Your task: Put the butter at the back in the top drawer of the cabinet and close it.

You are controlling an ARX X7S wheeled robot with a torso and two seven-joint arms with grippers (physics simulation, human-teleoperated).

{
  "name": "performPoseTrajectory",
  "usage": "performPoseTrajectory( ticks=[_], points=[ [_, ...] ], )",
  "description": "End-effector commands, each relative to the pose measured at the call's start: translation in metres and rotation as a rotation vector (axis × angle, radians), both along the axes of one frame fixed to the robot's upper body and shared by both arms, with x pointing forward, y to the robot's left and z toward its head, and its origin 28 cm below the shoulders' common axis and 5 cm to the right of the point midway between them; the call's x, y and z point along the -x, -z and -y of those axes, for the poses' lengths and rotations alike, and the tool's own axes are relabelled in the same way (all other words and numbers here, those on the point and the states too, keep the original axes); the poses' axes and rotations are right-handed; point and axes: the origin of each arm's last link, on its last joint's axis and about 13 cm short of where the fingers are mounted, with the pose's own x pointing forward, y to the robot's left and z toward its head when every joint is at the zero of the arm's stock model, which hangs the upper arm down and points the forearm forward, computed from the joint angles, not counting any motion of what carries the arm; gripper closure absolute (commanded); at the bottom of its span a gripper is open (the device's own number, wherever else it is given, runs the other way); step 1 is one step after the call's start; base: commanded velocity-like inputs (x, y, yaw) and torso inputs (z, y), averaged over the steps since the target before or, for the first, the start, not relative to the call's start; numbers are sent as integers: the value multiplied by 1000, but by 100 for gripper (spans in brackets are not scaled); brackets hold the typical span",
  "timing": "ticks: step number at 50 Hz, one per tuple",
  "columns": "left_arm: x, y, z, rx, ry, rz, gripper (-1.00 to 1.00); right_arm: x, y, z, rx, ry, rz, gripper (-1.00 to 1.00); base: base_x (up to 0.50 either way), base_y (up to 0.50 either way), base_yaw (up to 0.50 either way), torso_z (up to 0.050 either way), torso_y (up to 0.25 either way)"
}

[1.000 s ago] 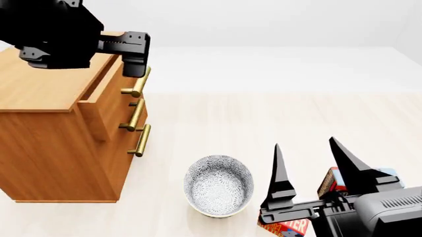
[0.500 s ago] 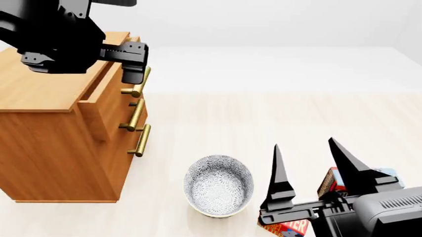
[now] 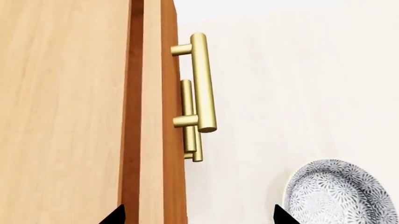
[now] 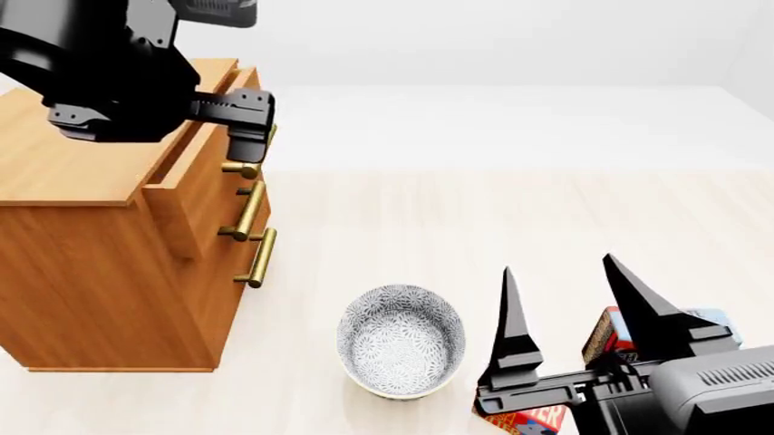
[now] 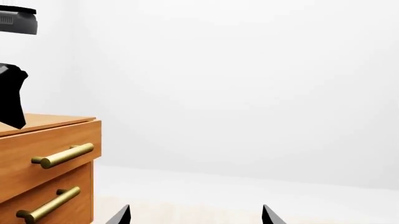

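Note:
The light-brown cabinet (image 4: 85, 163) stands at the left. Its top drawer (image 4: 212, 181) is pulled out a little, and a dark gap shows behind the drawer front (image 3: 153, 116). My left gripper (image 4: 248, 136) hangs open just above the drawer's brass handle (image 3: 203, 79). Its two tips (image 3: 198, 218) straddle the drawer front and handle and touch neither. The butter at the back (image 4: 604, 333) is a red-orange box partly hidden behind my right gripper (image 4: 559, 267). That gripper is open and empty well above the floor. A second butter box (image 4: 527, 420) lies under it.
A grey patterned bowl (image 4: 401, 340) sits on the pale floor between the cabinet and my right gripper. A light-blue box corner (image 4: 708, 319) shows behind the right arm. Two lower drawers with brass handles (image 4: 256, 258) sit below the top one. The right wrist view shows the cabinet front (image 5: 44, 140).
My left gripper has come down a little toward the top drawer's handle and now covers more of it. The right gripper, bowl and boxes have not moved.

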Motion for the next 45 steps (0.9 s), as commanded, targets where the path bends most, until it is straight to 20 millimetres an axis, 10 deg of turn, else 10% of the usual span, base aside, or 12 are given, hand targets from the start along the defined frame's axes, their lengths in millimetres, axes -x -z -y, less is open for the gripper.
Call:
performPoseTrajectory(
  ticks=[1, 45],
  points=[
    [-3, 3, 0, 0, -3, -8, -100, 0, 0, 0, 0, -1, 0, -100, 0, 0, 0, 0, 0],
    [-15, 14, 7, -43, -18, -42, -100, 1, 1, 3, -10, -3, 3, -100, 0, 0, 0, 0, 0]
  ],
)
